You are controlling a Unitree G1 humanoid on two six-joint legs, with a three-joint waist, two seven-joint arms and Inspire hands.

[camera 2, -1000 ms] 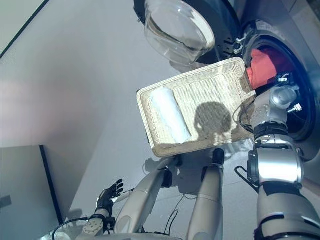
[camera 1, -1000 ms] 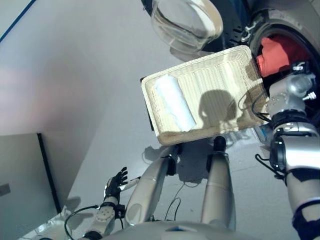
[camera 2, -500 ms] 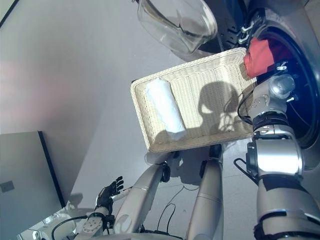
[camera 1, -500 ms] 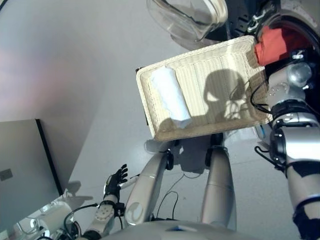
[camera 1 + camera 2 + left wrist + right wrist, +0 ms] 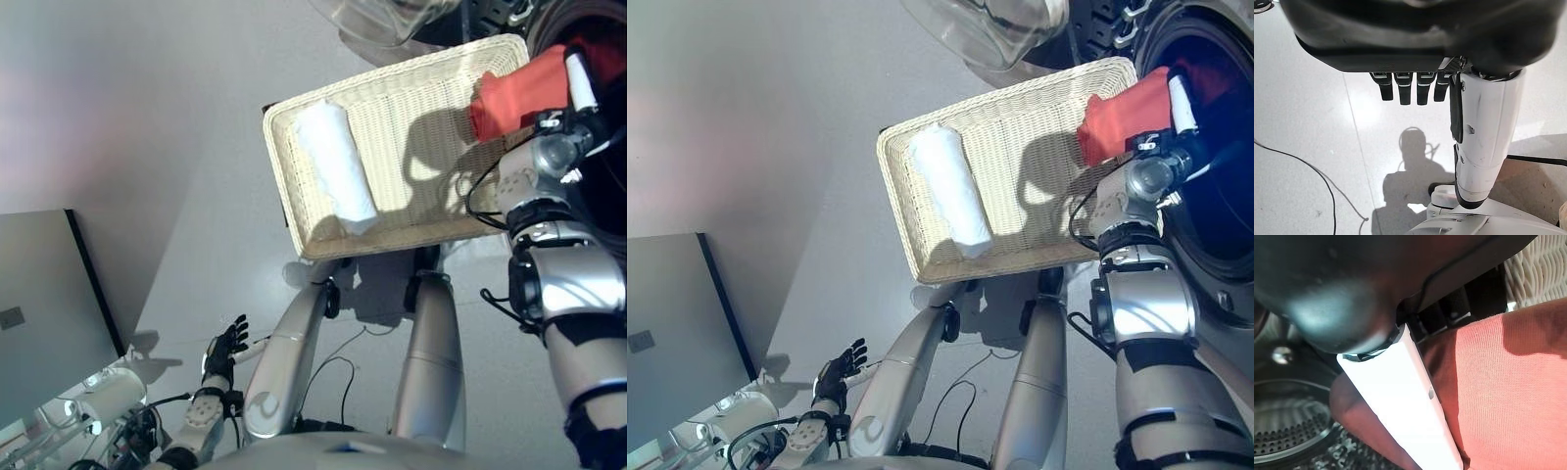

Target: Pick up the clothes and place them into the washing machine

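A red cloth (image 5: 514,93) hangs over the far right corner of a wicker basket (image 5: 282,186), at the mouth of the washing machine drum (image 5: 1215,215). My right hand (image 5: 577,82) is shut on it; the right wrist view shows the white-covered thumb (image 5: 1400,396) pressed across the red cloth (image 5: 1508,382), with the perforated drum (image 5: 1288,435) behind. A rolled white cloth (image 5: 338,166) lies in the basket's left half. My left hand (image 5: 227,351) hangs low by my side, open and holding nothing, with its fingers (image 5: 1410,90) straight.
The washer's round glass door (image 5: 989,24) stands open just beyond the basket. A grey panel (image 5: 39,313) stands at the lower left. Pale floor (image 5: 147,117) stretches to the left of the basket.
The camera has shifted, and the basket sits higher in view. The red cloth, earlier within the drum's mouth, now overlaps the basket's right corner with my right hand. The left hand has moved slightly.
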